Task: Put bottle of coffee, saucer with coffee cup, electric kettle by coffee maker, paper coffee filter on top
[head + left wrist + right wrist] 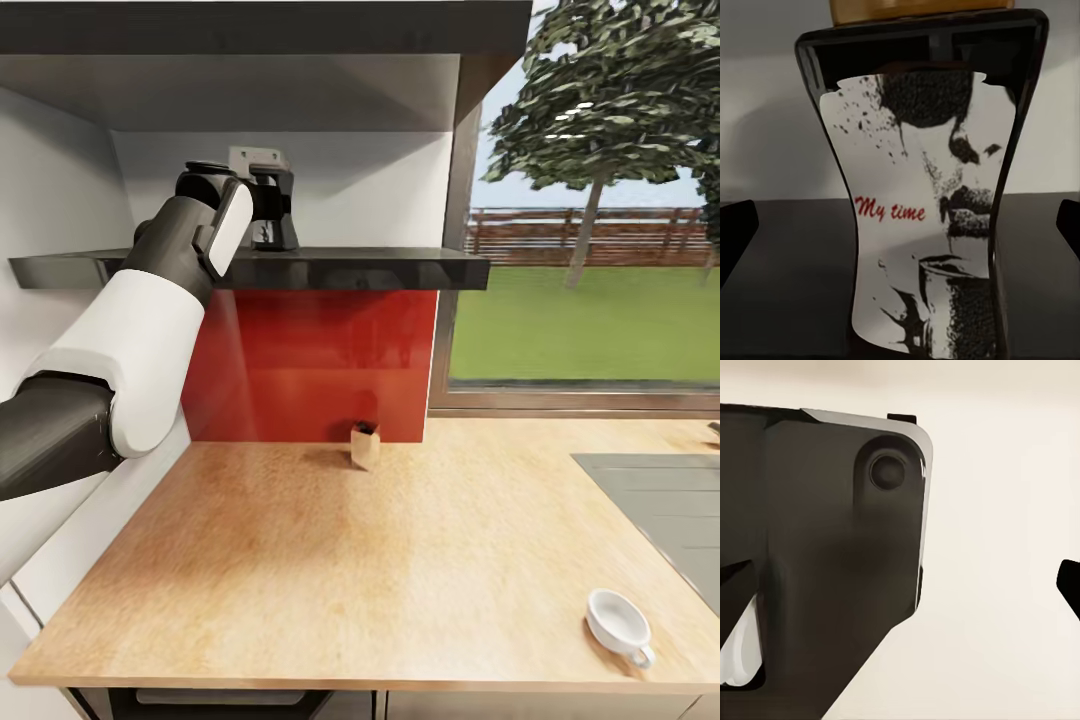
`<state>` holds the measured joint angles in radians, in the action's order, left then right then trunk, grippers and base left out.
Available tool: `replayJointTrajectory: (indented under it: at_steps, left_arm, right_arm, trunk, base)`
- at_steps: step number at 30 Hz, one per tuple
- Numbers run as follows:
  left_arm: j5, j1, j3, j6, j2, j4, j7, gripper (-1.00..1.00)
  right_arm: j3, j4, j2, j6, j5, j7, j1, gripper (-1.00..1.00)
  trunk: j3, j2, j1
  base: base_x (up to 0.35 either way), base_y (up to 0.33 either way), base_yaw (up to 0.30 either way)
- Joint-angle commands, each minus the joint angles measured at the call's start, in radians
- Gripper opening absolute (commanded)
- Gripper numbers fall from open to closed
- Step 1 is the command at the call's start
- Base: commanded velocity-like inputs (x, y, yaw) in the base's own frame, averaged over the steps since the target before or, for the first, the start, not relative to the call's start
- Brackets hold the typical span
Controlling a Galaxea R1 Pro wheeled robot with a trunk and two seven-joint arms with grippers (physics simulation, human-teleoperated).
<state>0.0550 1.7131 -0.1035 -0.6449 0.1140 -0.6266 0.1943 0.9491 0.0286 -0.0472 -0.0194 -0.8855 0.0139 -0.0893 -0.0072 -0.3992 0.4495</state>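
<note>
Setting: a kitchen corner with white walls, a red backsplash panel point(310, 365) and a window point(590, 200) looking onto grass, a fence and a tree.
Kitchen countertop point(300, 560): light wood grain, running from the wall corner toward the window side, where a grey inset panel point(665, 510) lies near its right edge.
Shelf point(330, 268): dark, glossy, fixed to the wall above the backsplash and under a dark-edged upper cabinet.
Bottle of coffee point(926, 217): stands upright on the shelf, toward its left half; dark body, white label printed with a face and the red words "My time", a strip of yellow lid at its top.
Left gripper point(262, 232): raised to shelf height with the arm reaching up from the lower left; the fingers are spread wide, one on each side of the bottle and clear of it in the left wrist view.
Right gripper point(907, 607): dark fingertips far apart at the edges of the right wrist view, nothing between them; a dark robot part sits close to the camera.
Coffee cup point(620, 625): white, standing upright near the countertop's front right corner, handle toward the front edge.
Small brown bag point(365, 443): upright at the back edge, against the backsplash.
</note>
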Motion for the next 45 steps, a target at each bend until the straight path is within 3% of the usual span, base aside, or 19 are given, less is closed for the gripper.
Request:
replayJointTrajectory:
  at_steps: [1, 37, 38, 45]
  left_arm:
    - [0.006, 0.000, -0.004, -0.004, 0.000, -0.001, 0.007, 1.00]
    - [0.008, -0.018, -0.004, 0.007, -0.004, 0.013, 0.010, 1.00]
    - [0.008, -0.018, -0.004, 0.006, -0.004, 0.014, 0.010, -1.00]
    - [0.008, -0.019, -0.004, 0.007, -0.004, 0.009, 0.009, -1.00]
  right_arm:
    - [0.008, 0.001, 0.000, -0.002, -0.010, 0.001, 0.000, 1.00]
    - [0.008, 0.001, 0.000, -0.002, -0.011, 0.001, 0.000, 1.00]
    - [0.008, 0.001, 0.000, -0.002, -0.011, 0.001, 0.000, 1.00]
    - [0.008, 0.001, 0.000, -0.002, -0.011, 0.001, 0.000, 1.00]
  trunk:
    - [-0.001, -0.001, 0.000]
    - [-0.001, -0.001, 0.000]
    - [-0.001, -0.001, 0.000]
    - [-0.001, -0.001, 0.000]
  base:
    - [0.123, 0.000, 0.000]
    - [0.042, 0.000, 0.000]
    - [0.000, 0.000, 0.000]
    - [0.000, 0.000, 0.000]
